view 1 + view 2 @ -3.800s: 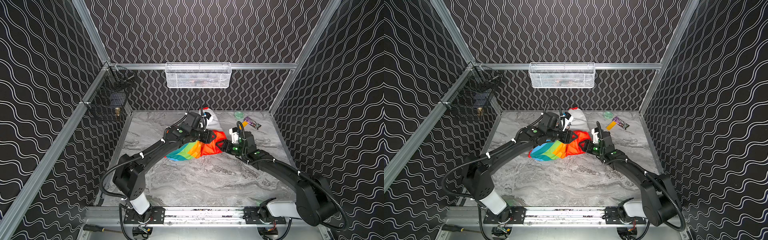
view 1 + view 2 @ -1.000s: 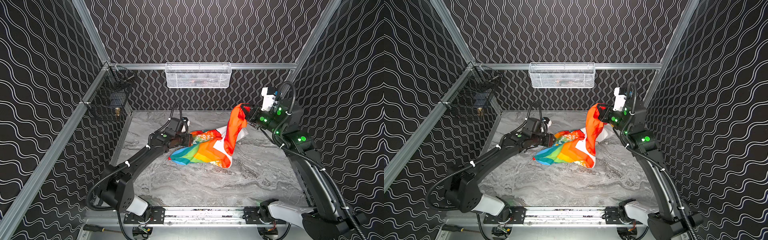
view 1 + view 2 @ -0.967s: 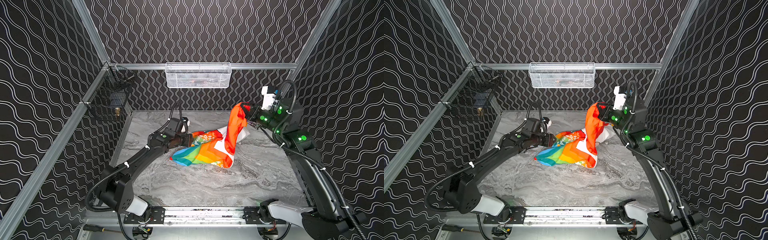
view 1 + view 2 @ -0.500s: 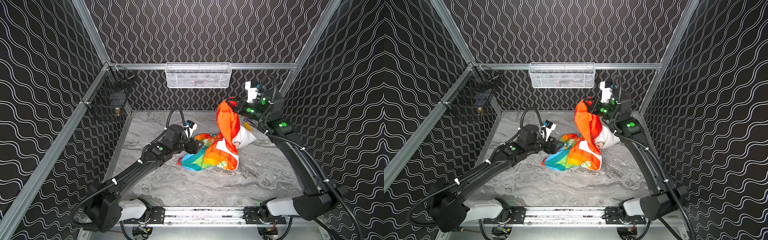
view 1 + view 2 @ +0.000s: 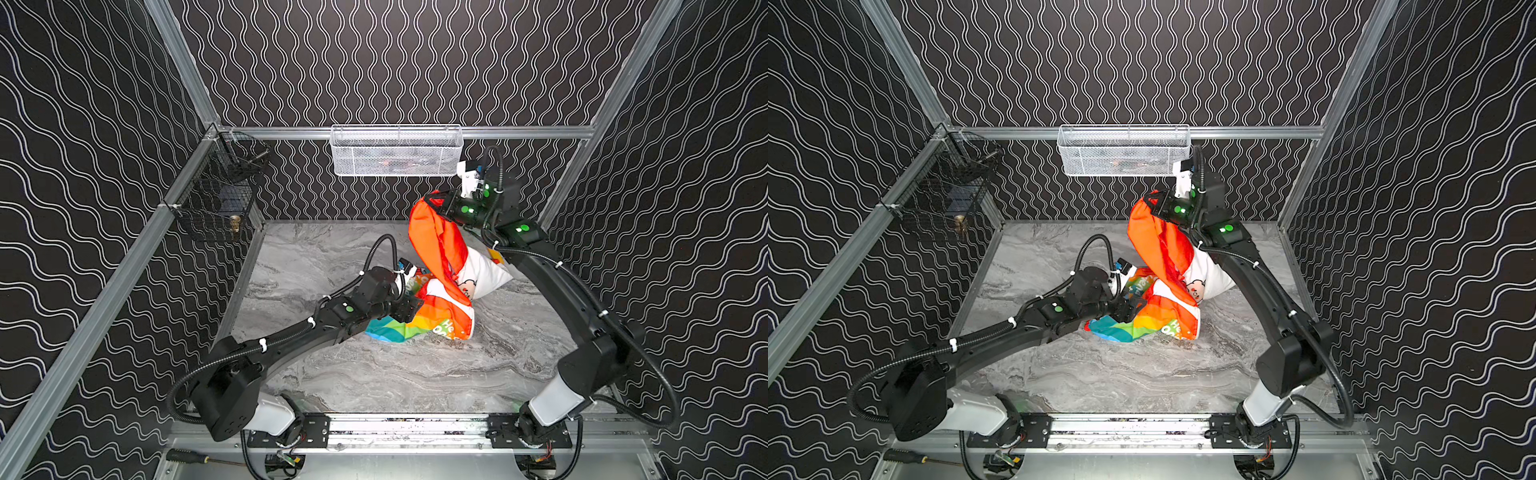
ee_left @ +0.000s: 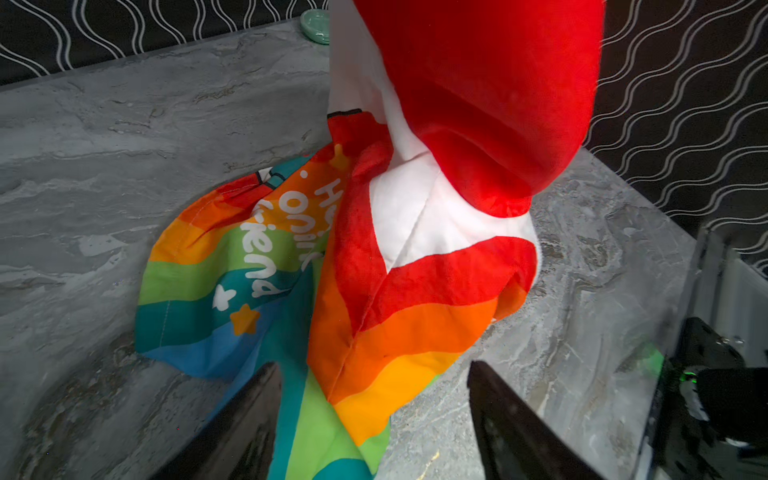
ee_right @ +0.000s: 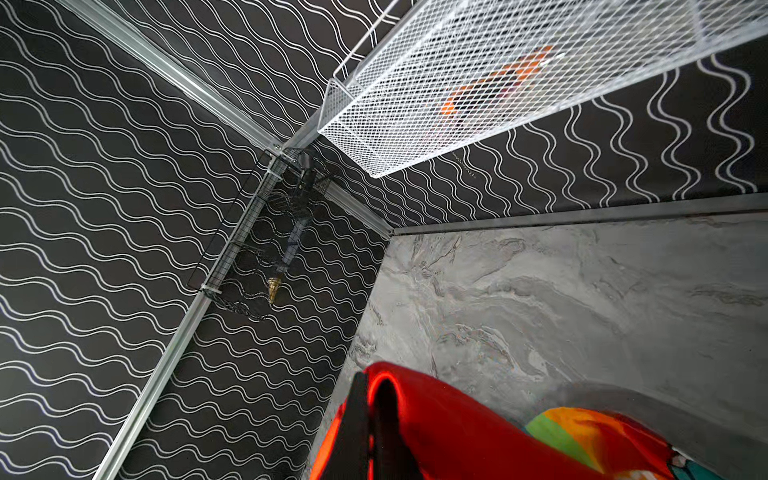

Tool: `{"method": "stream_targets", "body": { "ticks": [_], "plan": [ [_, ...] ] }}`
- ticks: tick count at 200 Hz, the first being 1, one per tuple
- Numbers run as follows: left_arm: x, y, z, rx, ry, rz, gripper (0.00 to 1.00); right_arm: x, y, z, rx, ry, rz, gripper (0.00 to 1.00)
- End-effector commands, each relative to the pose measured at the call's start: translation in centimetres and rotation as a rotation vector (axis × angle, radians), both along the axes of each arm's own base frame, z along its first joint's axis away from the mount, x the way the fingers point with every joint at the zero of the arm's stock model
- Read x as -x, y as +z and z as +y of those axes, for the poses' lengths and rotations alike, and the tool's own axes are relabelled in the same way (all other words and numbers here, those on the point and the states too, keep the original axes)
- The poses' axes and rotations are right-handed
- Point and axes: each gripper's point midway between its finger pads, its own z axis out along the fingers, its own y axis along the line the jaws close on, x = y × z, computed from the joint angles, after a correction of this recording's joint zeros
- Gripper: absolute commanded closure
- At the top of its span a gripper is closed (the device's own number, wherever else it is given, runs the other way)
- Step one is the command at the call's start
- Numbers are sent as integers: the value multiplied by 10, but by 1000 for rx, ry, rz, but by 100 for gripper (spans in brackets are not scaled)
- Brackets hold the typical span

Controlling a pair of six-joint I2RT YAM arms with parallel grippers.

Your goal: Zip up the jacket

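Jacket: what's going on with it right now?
The right gripper is shut on the red end of the jacket and holds it high; the rest drapes onto the table. The left gripper is open, low over the rainbow-striped part, gripping nothing. White lining shows; it does not look zipped.

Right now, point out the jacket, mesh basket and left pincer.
jacket (image 5: 432, 241), in a top view, lifted orange part.
mesh basket (image 5: 395, 160), in a top view, front wall.
left pincer (image 6: 371, 368), left wrist view, between fingertips.
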Motion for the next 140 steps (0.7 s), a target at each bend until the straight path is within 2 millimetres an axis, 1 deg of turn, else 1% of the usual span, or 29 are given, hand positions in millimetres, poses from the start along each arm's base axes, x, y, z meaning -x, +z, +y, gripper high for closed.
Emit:
{"method": "stream_targets", "body": {
  "ticks": [1, 5, 7, 14, 15, 19, 20, 33, 36, 38, 41, 45, 49, 62, 83, 88, 103, 106, 112, 114, 115, 120, 128, 140],
  "plan": [
    [-11, 5, 3, -7, 47, -75, 27, -16, -4, 9, -16, -12, 4, 100],
    [-12, 5, 4, -7, 55, -77, 27, -20, -9, 11, -12, -14, 13, 100],
    [-12, 5, 5, -9, 58, -78, 27, -16, -11, 21, -9, 5, 16, 100],
    [-12, 4, 7, -12, 66, -77, 27, -19, -18, 30, 2, 12, 24, 100],
    [-11, 4, 8, -13, 67, -78, 27, -20, -22, 32, 8, 12, 29, 100],
    [-11, 4, 9, -13, 70, -79, 27, -22, -25, 35, 15, 12, 32, 100],
    [-11, 4, 9, -13, 72, -80, 27, -23, -28, 37, 22, 11, 36, 100],
    [-10, 3, 13, -18, 81, -80, 28, -30, -45, 48, 54, 14, 60, 100],
    [-9, 2, 14, -21, 81, -79, 28, -30, -46, 50, 59, 17, 62, 100],
    [-9, 2, 15, -22, 84, -79, 28, -35, -58, 54, 70, 21, 81, 100],
    [-9, 1, 15, -25, 86, -78, 28, -38, -67, 58, 80, 26, 97, 100],
    [-8, 0, 17, -27, 90, -74, 28, -39, -69, 61, 82, 29, 103, 100],
    [-8, 0, 18, -29, 94, -73, 28, -43, -80, 65, 93, 34, 123, 100],
    [-6, -3, 21, -30, 101, -66, 28, -50, -96, 73, 114, 42, 151, 100],
    [-3, -11, 23, -34, 107, -41, 28, -61, -125, 81, 163, 38, 187, 94],
    [-2, -13, 22, -36, 103, -32, 28, -63, -129, 83, 170, 41, 193, 91],
    [-2, -21, 20, -45, 98, -6, 28, -67, -148, 87, 197, 56, 222, 78],
    [-2, -23, 20, -48, 96, -1, 28, -67, -151, 88, 204, 66, 225, 73],
    [-1, -27, 18, -51, 91, 11, 27, -67, -155, 91, 213, 82, 229, 67],
    [-1, -28, 18, -52, 90, 13, 27, -67, -158, 91, 221, 88, 231, 62],
    [-1, -28, 17, -52, 89, 15, 27, -67, -158, 91, 221, 88, 231, 62],
    [-1, -31, 16, -56, 84, 26, 27, -66, -158, 91, 236, 94, 228, 56],
    [-1, -35, 14, -60, 79, 36, 27, -65, -158, 89, 253, 94, 223, 50],
    [-2, -40, 12, -68, 75, 50, 27, -63, -149, 83, 270, 88, 195, 42]
  ]
}}
